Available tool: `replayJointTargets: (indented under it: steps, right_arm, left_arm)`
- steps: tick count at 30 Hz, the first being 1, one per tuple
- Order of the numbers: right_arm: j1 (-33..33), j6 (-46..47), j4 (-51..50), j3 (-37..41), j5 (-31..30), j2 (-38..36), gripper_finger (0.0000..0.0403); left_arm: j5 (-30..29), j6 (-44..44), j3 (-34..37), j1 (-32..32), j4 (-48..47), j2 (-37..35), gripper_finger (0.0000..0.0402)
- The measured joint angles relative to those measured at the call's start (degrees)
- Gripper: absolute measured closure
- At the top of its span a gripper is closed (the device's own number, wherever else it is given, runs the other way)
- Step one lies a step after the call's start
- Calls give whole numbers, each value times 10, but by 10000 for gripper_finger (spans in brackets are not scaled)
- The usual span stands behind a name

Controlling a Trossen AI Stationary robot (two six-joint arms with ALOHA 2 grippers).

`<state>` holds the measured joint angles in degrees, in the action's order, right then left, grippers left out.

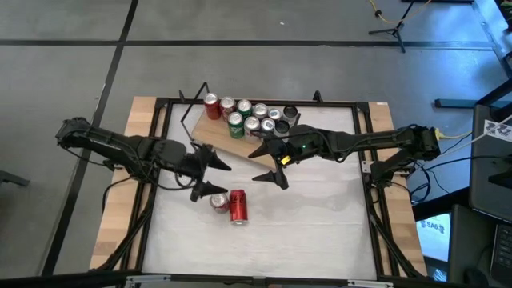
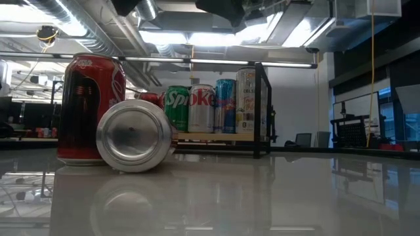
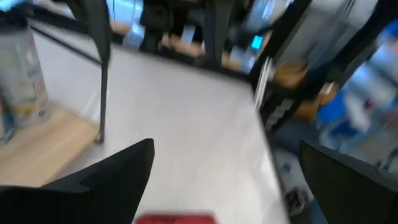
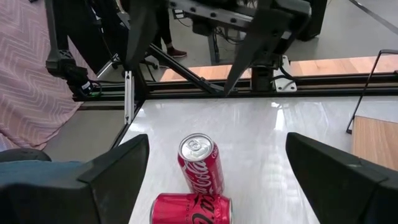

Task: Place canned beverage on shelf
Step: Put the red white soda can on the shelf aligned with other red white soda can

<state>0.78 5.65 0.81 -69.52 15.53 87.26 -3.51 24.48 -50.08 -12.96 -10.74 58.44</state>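
two red cans (image 1: 232,205) on the table (image 1: 320,224), about ten on the shelf (image 1: 212,128), both hands (image 1: 210,174) (image 1: 270,162) wide open, empty

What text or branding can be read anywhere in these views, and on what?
"Spike": green can and the silver can beside it on the shelf.
Coca-Cola script, partly visible: upright red can and lying red can.
Other shelf cans: print too small to read.

Two red cans (image 1: 232,205) lie on the white table (image 1: 320,216); red, green and silver cans (image 1: 248,117) crowd the light-brown shelf (image 1: 210,128).
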Motion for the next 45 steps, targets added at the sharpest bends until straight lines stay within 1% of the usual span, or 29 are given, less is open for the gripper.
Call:
replayJointTargets:
  steps: [4,8,11,15,20,29,38,45]
  right_arm:
    - [0,0,-8,0,0,0,31]
    - [0,0,-15,0,0,0,31]
    - [0,0,-15,0,0,0,31]
    - [0,0,-15,0,0,0,31]
    - [0,0,-15,0,0,0,31]
    - [0,0,-25,0,0,0,31]
    - [0,0,-41,0,0,0,31]
    - [0,0,-41,0,0,0,31]
  left_arm:
    - [-8,-23,-102,-13,-153,75,17]
    - [-29,-25,-192,-32,-310,150,17]
    - [-34,-17,-234,-47,-399,197,17]
    - [-35,16,-258,-64,-469,242,17]
    - [-46,55,-258,-73,-505,269,17]
    - [-45,84,-258,-76,-505,287,17]
    - [-46,100,-233,-92,-495,303,17]
    - [-46,100,-206,-92,-464,303,17]
